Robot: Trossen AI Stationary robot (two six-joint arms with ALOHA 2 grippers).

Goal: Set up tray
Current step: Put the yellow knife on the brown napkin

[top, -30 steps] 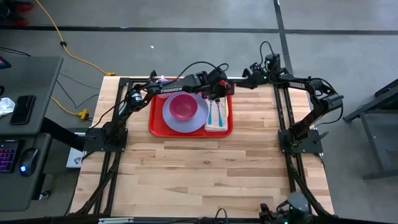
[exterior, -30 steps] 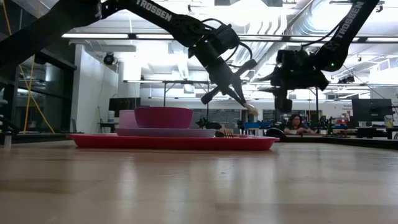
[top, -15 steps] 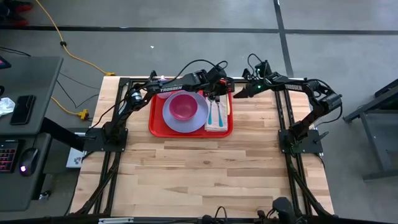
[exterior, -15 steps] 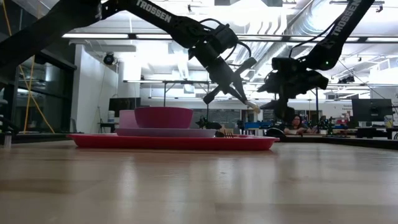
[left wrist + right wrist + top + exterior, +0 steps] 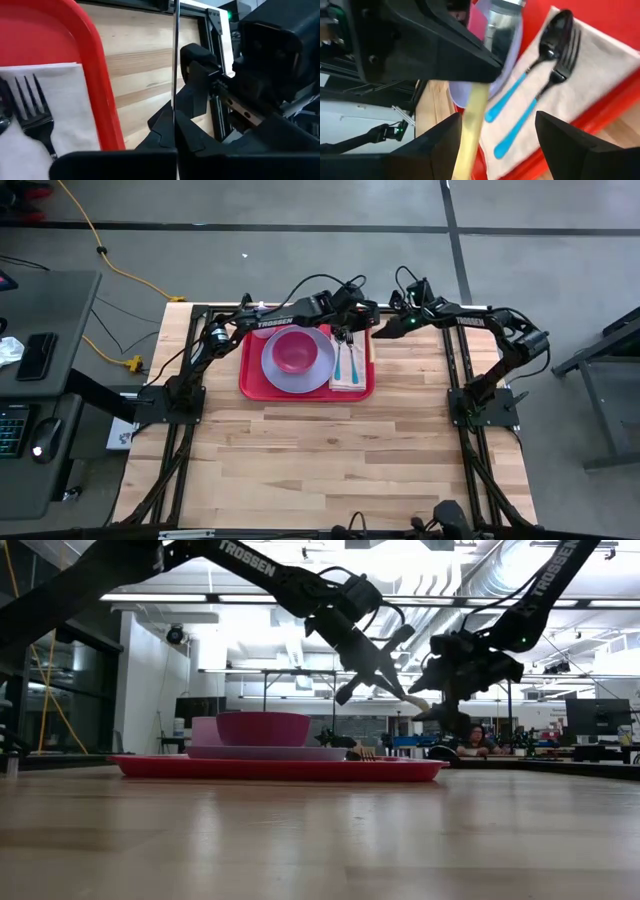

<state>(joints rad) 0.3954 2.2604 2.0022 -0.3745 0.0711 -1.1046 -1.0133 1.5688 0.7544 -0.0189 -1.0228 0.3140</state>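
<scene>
**Tray nearly set, last utensil mid-handover above it**

Tray (image 5: 252, 387) sits on the table at 12 o'clock in the high view, flat and close to the far edge. On it is a lavender plate (image 5: 275, 375) with a pink bowl (image 5: 292, 352) on top, taking up the tray's 9 o'clock side. A white napkin (image 5: 362, 375) lies on the tray's 3 o'clock side, with a spoon (image 5: 555, 25) and a fork (image 5: 560, 75) side by side on it, both blue-handled. I judge these parts done.

Left gripper (image 5: 352, 332) hangs above the tray's 1 o'clock corner, up off the surface. Its jaws are clamped tight on a cream-handled utensil (image 5: 470, 135), held by the metal end with the handle sticking out. It looks like a knife, but I cannot tell for sure.

Right gripper (image 5: 385, 330) is just at 3 o'clock of the left one, past the tray's edge, also in the air. Its fingers (image 5: 580, 150) are partly open. In the right wrist view the cream handle runs between them right by the left finger, with a gap only on the right, so it has hold of nothing.

What seems left:
- right gripper closes on the handle
- left gripper lets go
- the utensil goes down on the napkin by the spoon and fork, or beside the plate

Judged stage: late, one item off complete. The main risk I see is a slip at the handover, dropping the utensil onto the bowl or off the tray
</scene>
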